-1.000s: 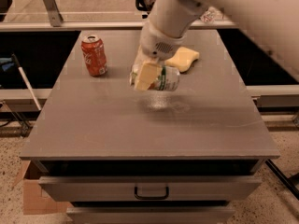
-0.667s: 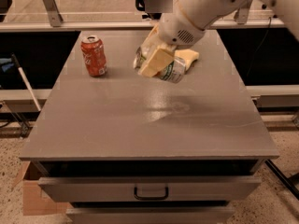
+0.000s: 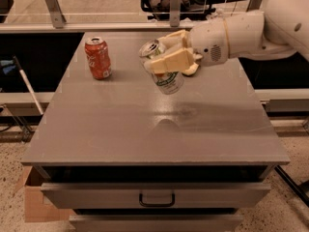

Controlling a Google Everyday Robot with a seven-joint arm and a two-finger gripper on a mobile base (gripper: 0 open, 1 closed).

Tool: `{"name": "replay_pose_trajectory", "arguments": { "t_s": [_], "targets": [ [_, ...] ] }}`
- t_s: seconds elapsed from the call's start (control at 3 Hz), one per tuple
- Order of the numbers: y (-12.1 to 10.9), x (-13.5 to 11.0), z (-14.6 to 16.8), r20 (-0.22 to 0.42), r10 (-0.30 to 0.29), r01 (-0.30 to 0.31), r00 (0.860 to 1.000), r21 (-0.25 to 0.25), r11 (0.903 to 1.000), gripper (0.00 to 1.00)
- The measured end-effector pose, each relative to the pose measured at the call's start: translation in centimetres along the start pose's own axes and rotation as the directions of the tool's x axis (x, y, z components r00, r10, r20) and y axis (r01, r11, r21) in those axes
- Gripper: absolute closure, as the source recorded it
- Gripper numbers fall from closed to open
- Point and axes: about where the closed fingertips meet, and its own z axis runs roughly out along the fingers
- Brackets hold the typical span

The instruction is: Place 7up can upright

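Note:
The 7up can [image 3: 166, 79], silver with a green logo and a silver top, hangs above the grey table [image 3: 145, 124] near its middle, tilted with its top to the upper left. My gripper [image 3: 170, 52] reaches in from the right on a white arm and is shut on the can, with one cream finger [image 3: 169, 61] across its front. The can is off the tabletop; its shadow lies on the surface below it.
A red-orange soda can [image 3: 98, 57] stands upright at the table's back left. A yellowish object [image 3: 191, 70] lies behind the gripper, mostly hidden. A drawer with a handle [image 3: 157, 198] is under the tabletop. A cardboard box [image 3: 36, 204] is on the floor at the lower left.
The arm has swung from above to come in from the right. The held can has turned from lying sideways to nearly upright and stays above the table's middle.

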Motion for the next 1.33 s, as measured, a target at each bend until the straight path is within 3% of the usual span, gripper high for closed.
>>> {"name": "replay_pose_trajectory", "arguments": {
  "t_s": [0.33, 0.67, 1.33],
  "targets": [
    [0.3, -0.1, -0.2, 0.146, 0.055, -0.047, 0.988, -0.052, 0.9975, 1.00],
    [0.3, 0.8, -0.6, 0.218, 0.095, -0.077, 0.971, -0.088, 0.9932, 1.00],
    [-0.3, 3.5, -0.9, 0.280, 0.125, -0.104, 0.952, -0.088, 0.9906, 1.00]
  ]
}}
